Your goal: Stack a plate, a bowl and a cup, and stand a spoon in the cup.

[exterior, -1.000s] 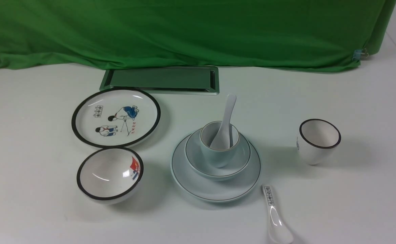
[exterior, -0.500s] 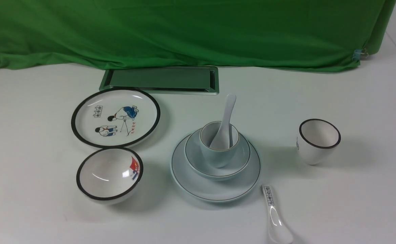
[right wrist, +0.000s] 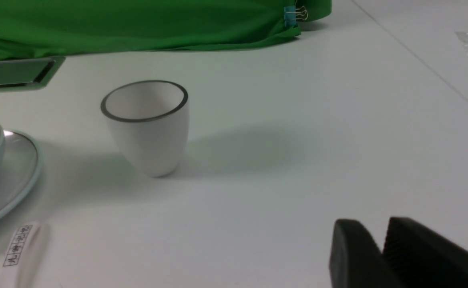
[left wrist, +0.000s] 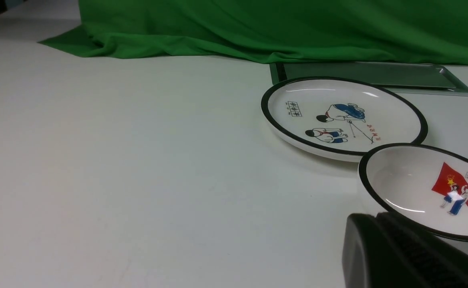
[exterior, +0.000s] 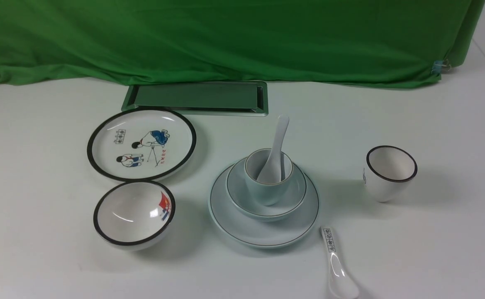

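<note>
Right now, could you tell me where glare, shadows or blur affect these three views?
Front view: sharp; glare streaks in the black-rimmed bowl and on the lettered spoon; soft shadows fall right of the dishes. Left wrist view: the left gripper is a dark, blurred mass in the corner. Right wrist view: the black-rimmed cup casts a broad soft shadow; the right gripper is blurred.

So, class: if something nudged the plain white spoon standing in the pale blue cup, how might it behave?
The spoon leans on the cup rim, so it would probably slide round. Its glossy surface looks slippery, and likely brittle if dropped.
</note>
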Robot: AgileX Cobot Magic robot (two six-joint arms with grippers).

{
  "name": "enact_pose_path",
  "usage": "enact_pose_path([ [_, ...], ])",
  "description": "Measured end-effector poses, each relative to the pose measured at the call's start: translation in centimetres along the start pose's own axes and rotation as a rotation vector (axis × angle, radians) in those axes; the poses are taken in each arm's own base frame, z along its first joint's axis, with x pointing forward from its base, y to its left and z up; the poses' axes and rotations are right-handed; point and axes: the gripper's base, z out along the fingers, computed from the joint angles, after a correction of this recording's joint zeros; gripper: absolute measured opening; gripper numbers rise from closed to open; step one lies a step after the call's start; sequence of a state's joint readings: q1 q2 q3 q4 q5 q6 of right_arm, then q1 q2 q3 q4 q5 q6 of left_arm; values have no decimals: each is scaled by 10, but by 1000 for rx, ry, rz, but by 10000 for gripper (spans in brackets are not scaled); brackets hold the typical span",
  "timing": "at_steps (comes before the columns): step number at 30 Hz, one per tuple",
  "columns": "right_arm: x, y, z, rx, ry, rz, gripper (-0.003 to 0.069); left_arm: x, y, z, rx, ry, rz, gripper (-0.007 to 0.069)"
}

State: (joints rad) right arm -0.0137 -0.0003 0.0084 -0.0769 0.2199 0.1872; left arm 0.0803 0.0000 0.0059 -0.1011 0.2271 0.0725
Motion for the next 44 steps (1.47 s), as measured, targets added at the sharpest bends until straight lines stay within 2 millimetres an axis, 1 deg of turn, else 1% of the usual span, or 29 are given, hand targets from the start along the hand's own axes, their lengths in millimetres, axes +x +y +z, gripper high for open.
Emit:
enact_pose_path([
  [19,0,0,0,0,0,-1,197,0,1,0,-6,0,28,-29],
  [30,0,0,0,0,0,-1,234,0,1,0,-6,0,28,-29],
  [44,0,0,0,0,0,-1,238,0,1,0,-6,0,28,-29],
])
